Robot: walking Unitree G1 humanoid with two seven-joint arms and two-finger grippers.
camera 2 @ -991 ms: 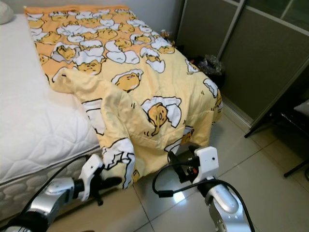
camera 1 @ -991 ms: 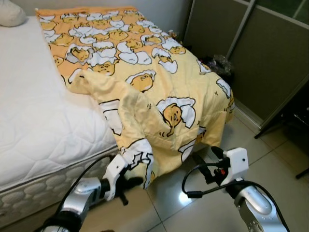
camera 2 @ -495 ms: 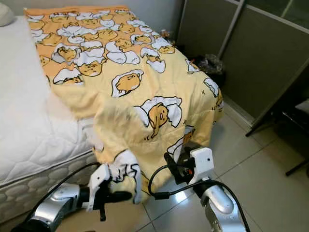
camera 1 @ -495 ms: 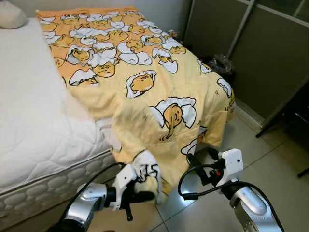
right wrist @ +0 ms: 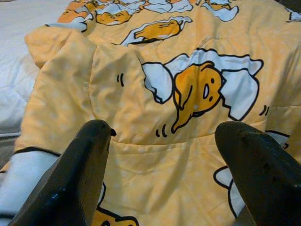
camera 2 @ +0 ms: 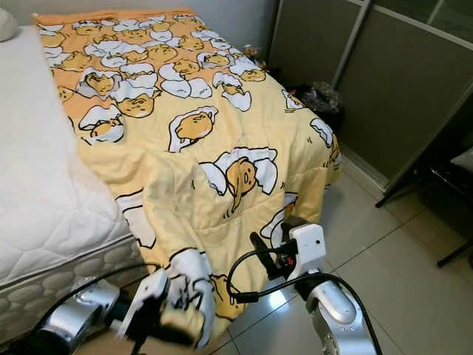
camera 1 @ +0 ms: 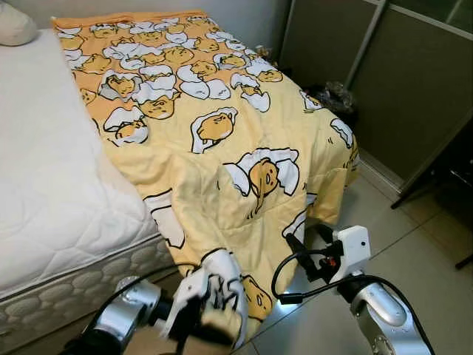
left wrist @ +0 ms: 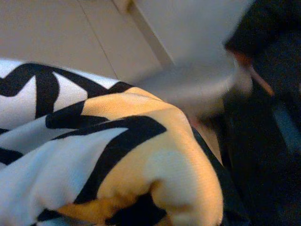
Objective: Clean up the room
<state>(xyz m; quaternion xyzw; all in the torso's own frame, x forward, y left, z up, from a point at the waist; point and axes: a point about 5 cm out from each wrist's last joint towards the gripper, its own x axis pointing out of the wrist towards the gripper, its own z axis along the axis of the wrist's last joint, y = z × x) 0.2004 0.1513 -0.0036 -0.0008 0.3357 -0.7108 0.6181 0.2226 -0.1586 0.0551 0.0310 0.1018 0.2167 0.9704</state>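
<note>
Bed [camera 1: 44, 177] draped — left gripper [camera 1: 211, 325] pinches blanket [camera 1: 222, 148] corner; right gripper [right wrist: 164, 174] spread, facing it.

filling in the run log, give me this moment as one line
left claw: shut on blanket corner, low by bed | right claw: open, facing hanging blanket edge | blanket: draped over bed's foot

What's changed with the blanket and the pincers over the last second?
The left pincer, shut on the blanket corner, has drawn it outward, so the folded-over flap has unfolded and the blanket now lies flatter. The right pincer stays open near the blanket's hanging edge, holding nothing. The pillow has not moved.
</note>
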